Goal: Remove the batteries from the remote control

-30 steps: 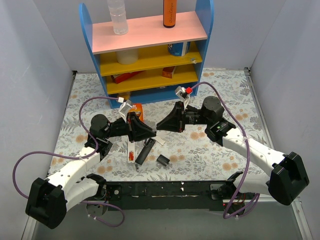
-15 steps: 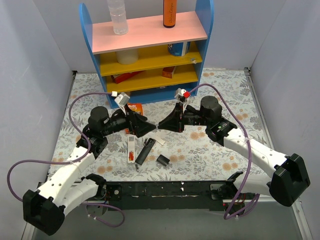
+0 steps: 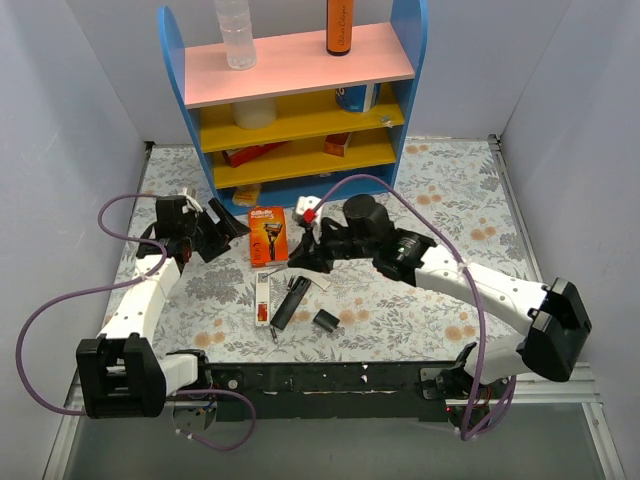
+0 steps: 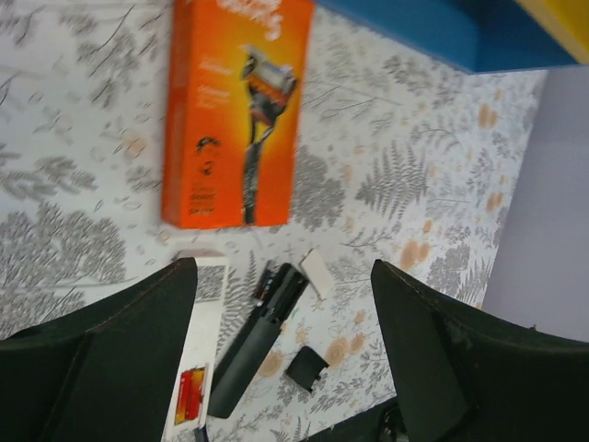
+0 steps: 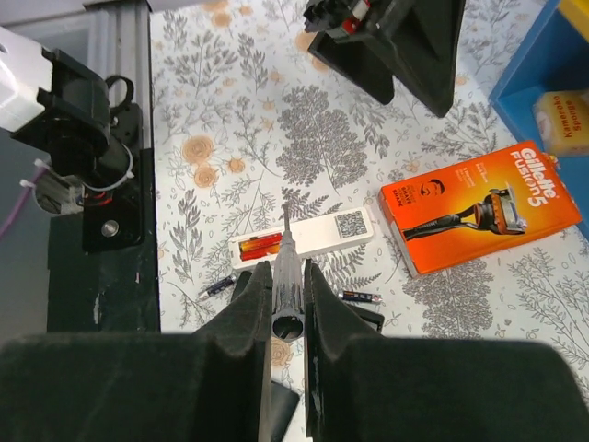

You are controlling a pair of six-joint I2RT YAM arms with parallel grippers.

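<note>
Left gripper (image 3: 228, 231) gapes, well apart from batteries (image 5: 258, 246).

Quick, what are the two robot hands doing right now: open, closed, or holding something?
Left hand: open, holding nothing.
Right hand: closed on a thin grey pointed stick.

The flowered table (image 3: 460, 180) carries an orange razor package (image 3: 268, 221), a white remote control (image 3: 262, 297), a black bar (image 3: 290, 303) and a black lid (image 3: 326, 321).
</note>
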